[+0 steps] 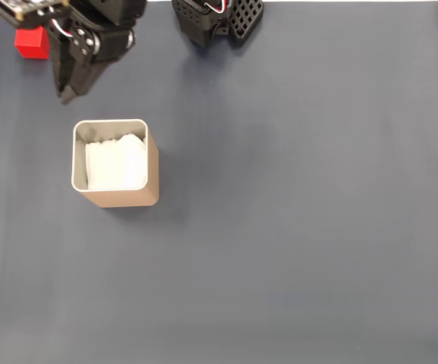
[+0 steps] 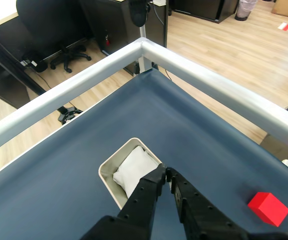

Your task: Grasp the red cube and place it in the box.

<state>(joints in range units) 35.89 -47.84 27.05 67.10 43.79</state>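
Observation:
The red cube [image 1: 32, 43] lies on the dark mat at the top left of the fixed view, just left of my arm; in the wrist view the red cube [image 2: 268, 208] sits at the lower right. The tan box [image 1: 124, 199] with white lining stands below my gripper [image 1: 67, 94], open side up. In the wrist view the box [image 2: 107, 172] lies just beyond my gripper [image 2: 166, 173]. The fingers are pressed together with nothing between them, hovering between cube and box.
The arm's black base [image 1: 217, 19] stands at the top edge of the fixed view. A silver rail [image 2: 208, 80] borders the table's far corner, with an office chair [image 2: 49, 25] and wooden floor beyond. The mat spreads bare to the right and below the box.

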